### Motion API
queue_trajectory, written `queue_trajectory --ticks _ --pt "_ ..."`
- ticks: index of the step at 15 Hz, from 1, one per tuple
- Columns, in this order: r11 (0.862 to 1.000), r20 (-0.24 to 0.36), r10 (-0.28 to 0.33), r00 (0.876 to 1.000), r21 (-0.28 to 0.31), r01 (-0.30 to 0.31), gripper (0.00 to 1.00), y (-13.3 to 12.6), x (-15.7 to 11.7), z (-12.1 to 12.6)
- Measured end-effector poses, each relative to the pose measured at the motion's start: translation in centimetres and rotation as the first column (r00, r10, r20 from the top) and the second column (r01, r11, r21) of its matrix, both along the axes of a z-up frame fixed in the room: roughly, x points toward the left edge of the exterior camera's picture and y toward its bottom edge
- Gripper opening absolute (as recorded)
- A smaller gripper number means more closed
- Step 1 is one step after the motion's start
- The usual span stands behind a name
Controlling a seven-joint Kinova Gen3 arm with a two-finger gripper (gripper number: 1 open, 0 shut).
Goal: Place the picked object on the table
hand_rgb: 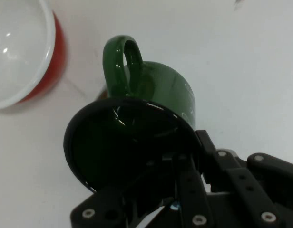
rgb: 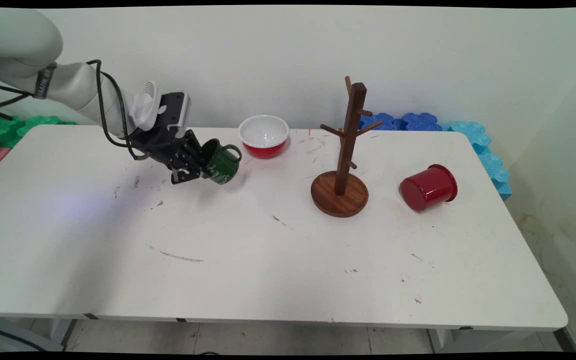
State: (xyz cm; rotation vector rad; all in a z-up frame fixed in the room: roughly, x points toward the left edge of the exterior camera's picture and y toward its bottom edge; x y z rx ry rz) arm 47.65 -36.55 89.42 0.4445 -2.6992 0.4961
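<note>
Hand (rgb: 203,167): closed on the rim of the green mug (rgb: 222,161); in hand view one finger goes inside the mouth, the other outside the wall.
Mug (hand_rgb: 137,128): tilted, mouth toward the hand, handle (hand_rgb: 122,64) up and away; appears lifted off the desk (rgb: 268,260), over its back-left part, w/ a shadow under it.
Handling: looks glazed, rigid, smooth, so prob. slippery under a rim pinch; moderate weight hanging off one wall, likely to swing; chips if knocked. Rim or handle loop are the usable holds.
Bowl (rgb: 263,136): red outside, white inside, upright, just right of the mug, apart from it.
Rack (rgb: 343,160): wooden peg tree on round base, mid-desk, pegs bare.
Red cup (rgb: 429,187): on its side, right of the rack, well apart from the hand.
</note>
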Motion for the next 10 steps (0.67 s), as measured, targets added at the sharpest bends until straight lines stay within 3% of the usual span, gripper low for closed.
queue_trajectory --ticks 10 --pt "1.000 0.124 -0.020 0.992 -0.013 0.022 0.00 -1.2 0.5 -2.0"
